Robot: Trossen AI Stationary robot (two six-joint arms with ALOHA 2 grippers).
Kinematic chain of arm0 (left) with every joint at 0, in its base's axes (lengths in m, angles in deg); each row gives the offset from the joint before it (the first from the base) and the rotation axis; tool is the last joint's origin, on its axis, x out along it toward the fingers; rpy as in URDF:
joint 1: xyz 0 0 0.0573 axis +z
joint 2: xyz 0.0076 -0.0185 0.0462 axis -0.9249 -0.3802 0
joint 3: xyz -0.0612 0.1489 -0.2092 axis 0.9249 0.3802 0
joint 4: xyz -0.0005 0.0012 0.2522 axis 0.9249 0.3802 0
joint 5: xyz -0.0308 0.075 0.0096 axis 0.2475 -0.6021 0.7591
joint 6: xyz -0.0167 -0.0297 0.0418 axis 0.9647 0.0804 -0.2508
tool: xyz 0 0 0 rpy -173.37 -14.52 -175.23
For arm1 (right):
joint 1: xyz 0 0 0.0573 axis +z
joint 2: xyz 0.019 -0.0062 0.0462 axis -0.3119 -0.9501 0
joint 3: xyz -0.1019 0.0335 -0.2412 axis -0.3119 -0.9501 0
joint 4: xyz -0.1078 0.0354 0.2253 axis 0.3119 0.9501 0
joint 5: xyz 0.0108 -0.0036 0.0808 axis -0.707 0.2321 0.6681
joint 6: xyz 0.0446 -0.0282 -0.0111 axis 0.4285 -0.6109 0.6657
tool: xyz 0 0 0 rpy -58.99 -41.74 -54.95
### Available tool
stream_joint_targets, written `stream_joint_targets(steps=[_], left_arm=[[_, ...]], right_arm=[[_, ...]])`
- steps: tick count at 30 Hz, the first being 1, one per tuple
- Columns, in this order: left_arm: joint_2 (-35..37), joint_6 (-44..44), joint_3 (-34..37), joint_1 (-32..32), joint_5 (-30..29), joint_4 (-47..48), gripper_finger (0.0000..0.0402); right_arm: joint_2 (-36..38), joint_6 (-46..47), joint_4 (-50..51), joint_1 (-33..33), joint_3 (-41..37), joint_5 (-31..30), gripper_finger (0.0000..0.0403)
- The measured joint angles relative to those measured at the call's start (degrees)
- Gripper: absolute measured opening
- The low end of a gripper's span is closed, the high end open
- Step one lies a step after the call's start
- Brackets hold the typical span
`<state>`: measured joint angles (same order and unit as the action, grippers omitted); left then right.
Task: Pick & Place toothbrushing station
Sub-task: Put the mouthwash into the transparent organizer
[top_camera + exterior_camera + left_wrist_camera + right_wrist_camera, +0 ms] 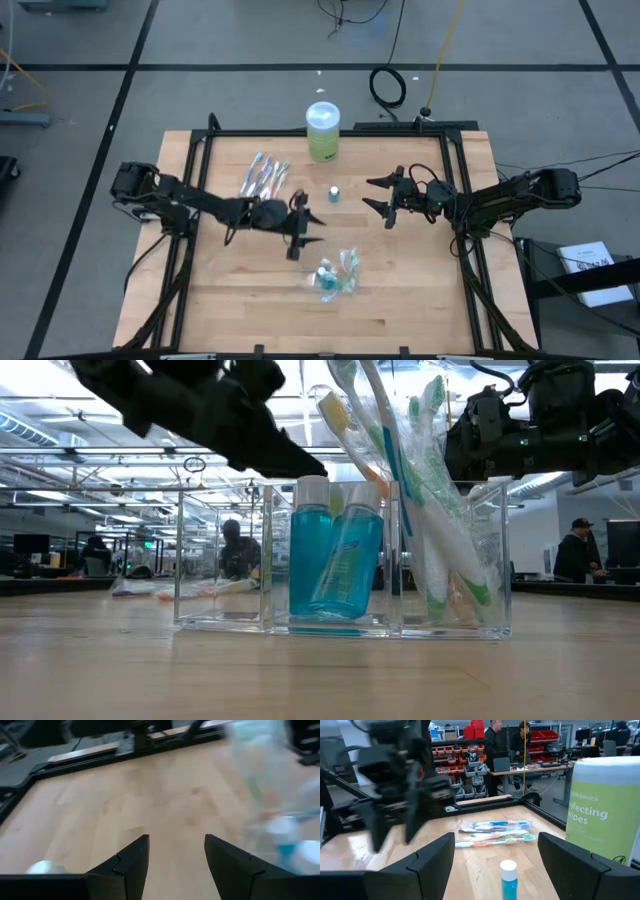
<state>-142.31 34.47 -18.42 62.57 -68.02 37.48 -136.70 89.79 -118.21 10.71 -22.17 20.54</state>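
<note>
The toothbrushing station is a clear compartmented box (340, 560) standing on the table near its front (337, 275). Two blue bottles (335, 560) stand in its middle compartment, and several toothbrushes (440, 510) lean upright in another. My left gripper (312, 228) hovers open just left of and behind the box, nothing between its fingers (175, 852). My right gripper (372, 194) waits open at mid-table (495, 870). A small blue bottle with a white cap (508, 877) stands upright on the table in front of the right gripper (333, 193).
Wrapped toothbrushes (265, 178) lie flat on the table at the far left (495, 832). A green wipes canister (322, 130) stands at the far edge. A black frame (195, 170) borders the table. Bare wood lies to the left of the box and along the table's front.
</note>
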Motion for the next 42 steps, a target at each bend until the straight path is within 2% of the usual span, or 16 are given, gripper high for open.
stream_joint_targets(steps=[9,14,20,25,29,36,42], left_arm=[[5.38,-1.01,3.2,13.15,14.56,-1.58,0.0198],[6.66,0.46,7.35,19.08,19.84,-13.58,0.0198],[4.32,0.69,9.65,22.67,20.25,-18.95,0.0198],[-0.25,2.68,9.65,24.05,23.51,-23.66,0.0198],[-4.15,4.41,9.55,24.68,23.63,-27.95,0.0198],[-10.51,4.65,8.03,24.79,18.76,-29.32,0.0198],[-15.73,4.63,3.72,24.09,18.65,-28.99,0.0198]], right_arm=[[0.15,-3.64,-4.68,-1.43,0.0,-0.09,0.0279],[0.17,-2.71,-4.31,-1.95,0.0,0.03,0.0279],[0.15,-2.06,-2.81,-1.95,0.0,0.06,0.0279],[0.15,-2.16,-1.59,-2.13,0.0,0.0,0.0279],[0.15,-2.06,-1.55,-2.36,0.0,-0.11,0.0279],[0.15,-2.06,-1.53,-2.34,0.0,0.06,0.0279],[0.15,-2.06,-1.55,-2.34,0.0,0.05,0.0279]])
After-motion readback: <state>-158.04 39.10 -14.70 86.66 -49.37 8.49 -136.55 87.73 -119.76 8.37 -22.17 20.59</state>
